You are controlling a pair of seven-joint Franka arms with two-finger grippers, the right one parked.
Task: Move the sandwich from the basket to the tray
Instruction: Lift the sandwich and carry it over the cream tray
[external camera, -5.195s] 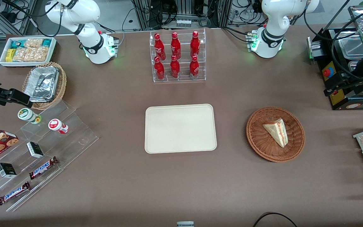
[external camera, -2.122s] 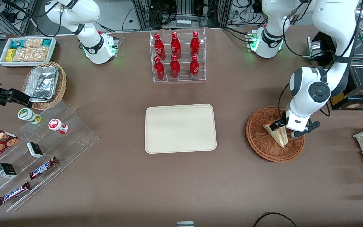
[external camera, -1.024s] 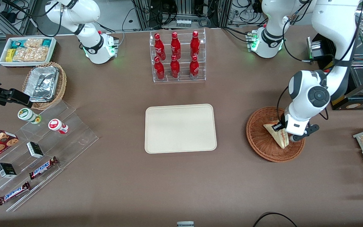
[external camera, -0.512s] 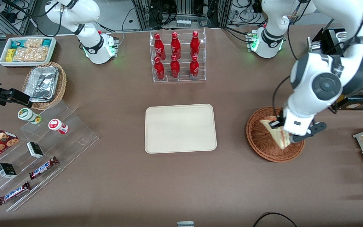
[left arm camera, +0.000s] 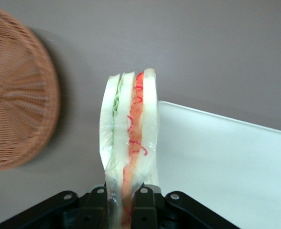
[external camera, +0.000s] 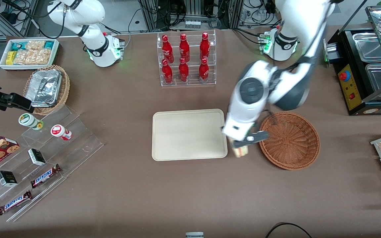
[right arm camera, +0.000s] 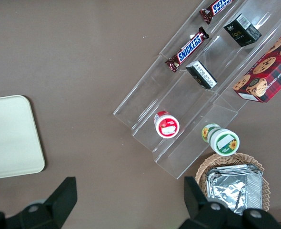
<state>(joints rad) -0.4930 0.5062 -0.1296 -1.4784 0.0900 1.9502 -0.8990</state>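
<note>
sandwich soft, light, slippery wrap; gripper jaws clamped across bread faces, wedge hanging between basket and tray. firmer squeeze likely crushes filling.

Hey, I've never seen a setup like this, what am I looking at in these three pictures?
These are two robot arms at a brown table. One picture looks from the front; the other two come from cameras on the arms' wrists. The working arm's gripper is shut on a wrapped sandwich, carried in the air between the wicker basket, now without the sandwich, and the cream tray. Also on the table: red bottles in a clear rack, and Snickers bars on clear steps.
</note>
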